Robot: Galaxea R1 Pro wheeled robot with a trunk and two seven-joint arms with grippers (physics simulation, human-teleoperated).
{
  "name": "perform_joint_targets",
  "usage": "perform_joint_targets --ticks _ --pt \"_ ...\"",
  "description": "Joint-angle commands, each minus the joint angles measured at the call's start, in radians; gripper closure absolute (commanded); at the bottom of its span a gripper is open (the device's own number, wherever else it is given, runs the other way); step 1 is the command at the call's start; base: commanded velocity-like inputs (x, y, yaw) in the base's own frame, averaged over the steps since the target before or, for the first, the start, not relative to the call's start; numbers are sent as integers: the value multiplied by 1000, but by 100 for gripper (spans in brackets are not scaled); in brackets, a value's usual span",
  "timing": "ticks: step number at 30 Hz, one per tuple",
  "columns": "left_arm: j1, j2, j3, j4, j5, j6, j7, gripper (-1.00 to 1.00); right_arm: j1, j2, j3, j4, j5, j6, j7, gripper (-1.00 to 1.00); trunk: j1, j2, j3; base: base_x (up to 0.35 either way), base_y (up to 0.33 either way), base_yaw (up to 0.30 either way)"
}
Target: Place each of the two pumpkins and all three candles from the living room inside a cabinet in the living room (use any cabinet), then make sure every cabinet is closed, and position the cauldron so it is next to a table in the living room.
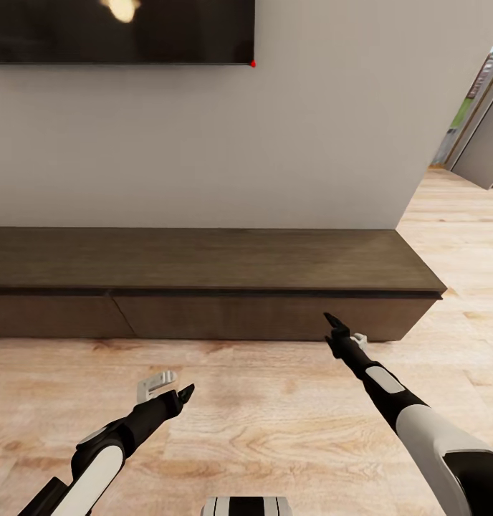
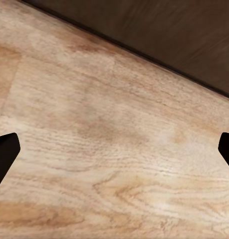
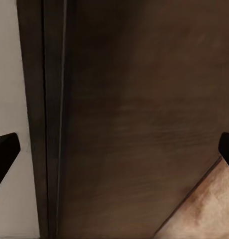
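From the head, we are facing the cabinet (image 1: 203, 287), its long axis running across us along the wall, drawers looking shut; our right gripper (image 1: 337, 324) is reaching just before the right-hand drawer front, nearer than the left gripper (image 1: 183, 393), which is hanging over the floor (image 1: 261, 401); a television (image 1: 117, 29) is hanging above. By the left wrist, jaws are standing wide over floorboards; by the right wrist, jaws are gaping wide, empty, before the dark front.

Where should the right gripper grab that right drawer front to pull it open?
The drawer front is flat and handleless, so likely at its top edge, in the dark gap under the cabinet top's overhang. Bring the right gripper in from the front, straight on, and hook a fingertip behind that edge, then pull back.
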Motion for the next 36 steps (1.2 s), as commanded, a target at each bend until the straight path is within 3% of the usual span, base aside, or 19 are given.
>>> perform_joint_targets --ticks 1,7,36 --pt "-1 1 -2 -1 9 0 9 -100 -1 -2 8 0 -9 4 25 -100 0 0 -1 0 0 0" --pt "-1 0 -2 -1 9 0 9 -100 -1 -4 8 -1 -2 5 100 -100 0 0 -1 0 0 0" --pt "-1 0 -10 4 9 0 9 -100 -1 -21 10 3 0 5 106 -100 0 0 -1 60 0 0"
